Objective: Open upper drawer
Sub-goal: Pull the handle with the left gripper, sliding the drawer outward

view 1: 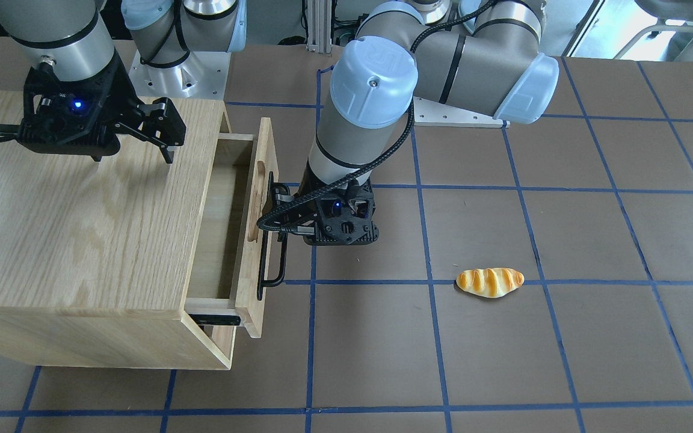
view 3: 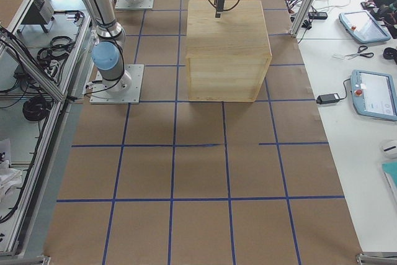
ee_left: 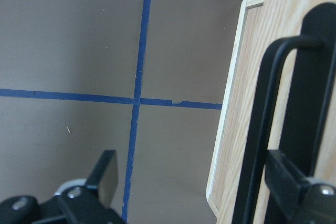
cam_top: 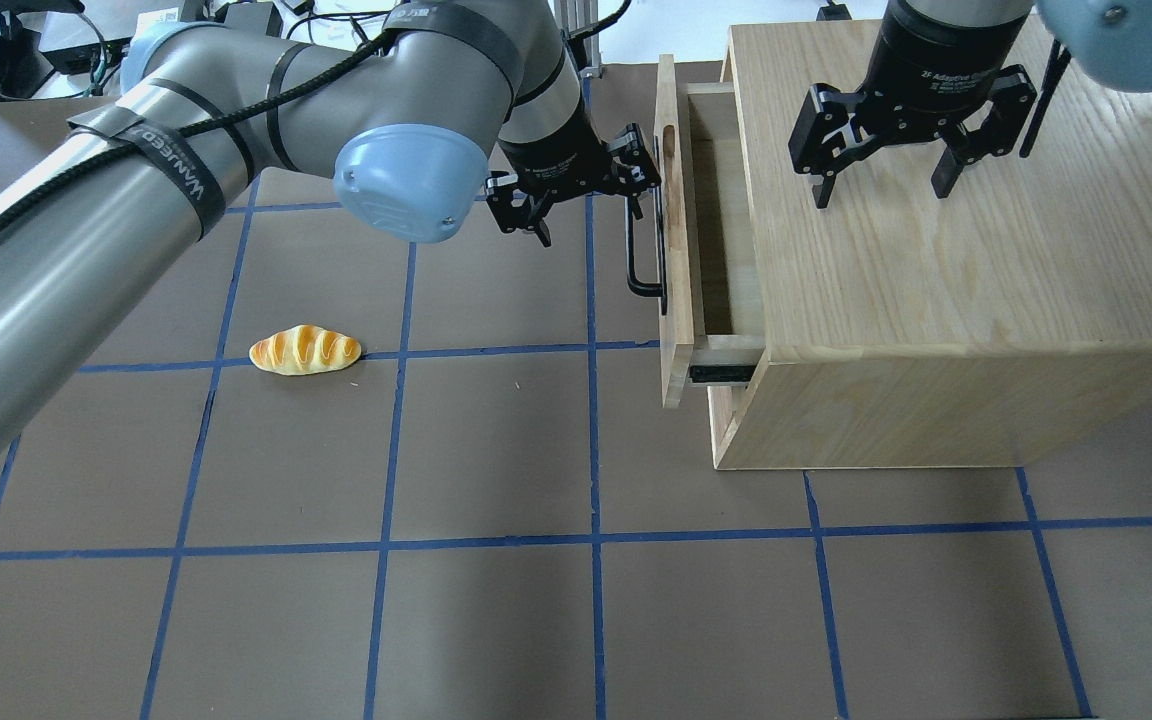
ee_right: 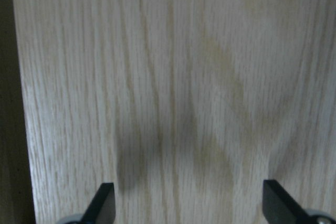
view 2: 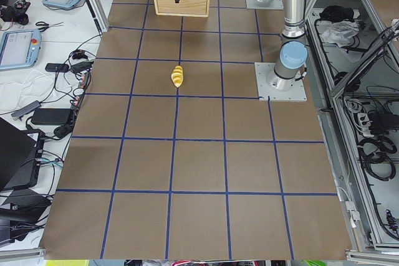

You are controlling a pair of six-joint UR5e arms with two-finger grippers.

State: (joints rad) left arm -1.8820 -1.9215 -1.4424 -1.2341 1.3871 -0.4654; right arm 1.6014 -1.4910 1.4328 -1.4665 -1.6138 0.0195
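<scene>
As upper drawer (cam_top: 674, 300) is prob. rigid & light on slides, pull at bar handle (cam_top: 630, 250); left end effector (cam_top: 594, 205) spread wide w/ one finger at it, right end effector (cam_top: 881, 190) wide too.

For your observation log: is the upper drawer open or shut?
Partly open: the upper drawer has its front standing clear of the cabinet, its inside showing.

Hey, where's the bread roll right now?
In the overhead view the bread roll lies left of centre on the table, on a blue tape line, well left of the partly open upper drawer.
</scene>
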